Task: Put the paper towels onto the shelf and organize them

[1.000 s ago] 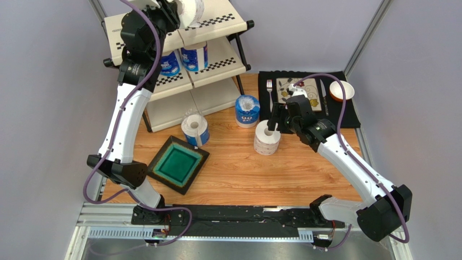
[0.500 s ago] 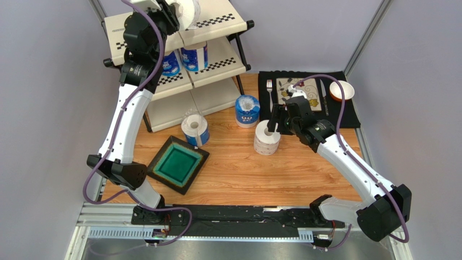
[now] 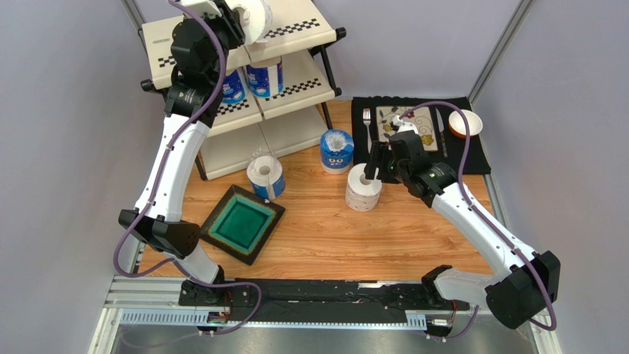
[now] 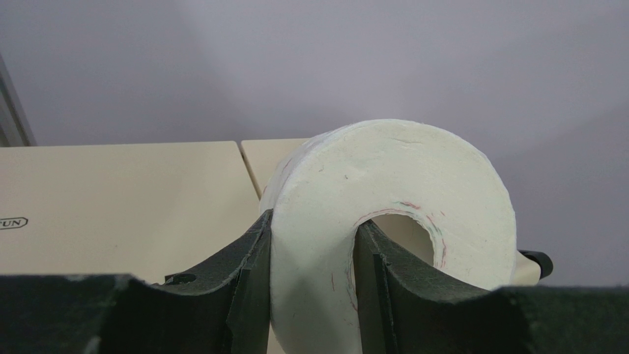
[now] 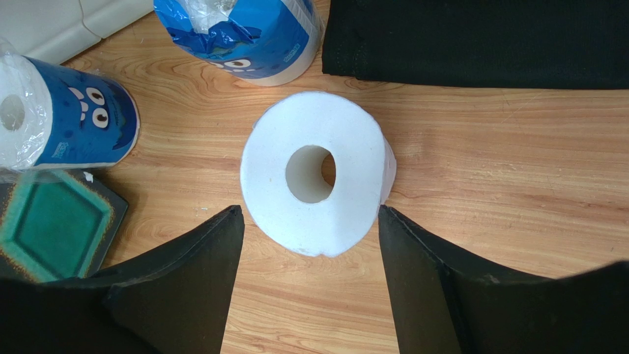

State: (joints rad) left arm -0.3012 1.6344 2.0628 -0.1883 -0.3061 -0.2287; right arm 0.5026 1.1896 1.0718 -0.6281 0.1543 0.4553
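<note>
My left gripper (image 3: 240, 18) is raised over the top tier of the shelf (image 3: 303, 29) and is shut on a plain white paper towel roll (image 3: 256, 15). In the left wrist view the gripper (image 4: 314, 223) pinches the wall of the roll (image 4: 413, 169), one finger outside and one in the core, above the cream shelf top (image 4: 118, 199). My right gripper (image 3: 375, 165) hangs open over a white roll (image 3: 364, 188) standing on the table. Its jaws (image 5: 310, 212) are above that roll (image 5: 269, 169) without touching. Two blue-wrapped rolls (image 3: 265, 77) (image 3: 231, 87) sit on the middle tier.
Two more blue-wrapped rolls stand on the wooden table (image 3: 337, 150) (image 3: 266, 177), also in the right wrist view (image 5: 251, 37) (image 5: 70, 122). A green square plate (image 3: 242, 223) lies front left. A black placemat (image 3: 472, 158) at the right holds a fork (image 3: 367, 122), knife (image 3: 438, 131) and small bowl (image 3: 465, 123).
The left gripper with its roll has shifted very slightly above the shelf top. The right arm has stayed still.
</note>
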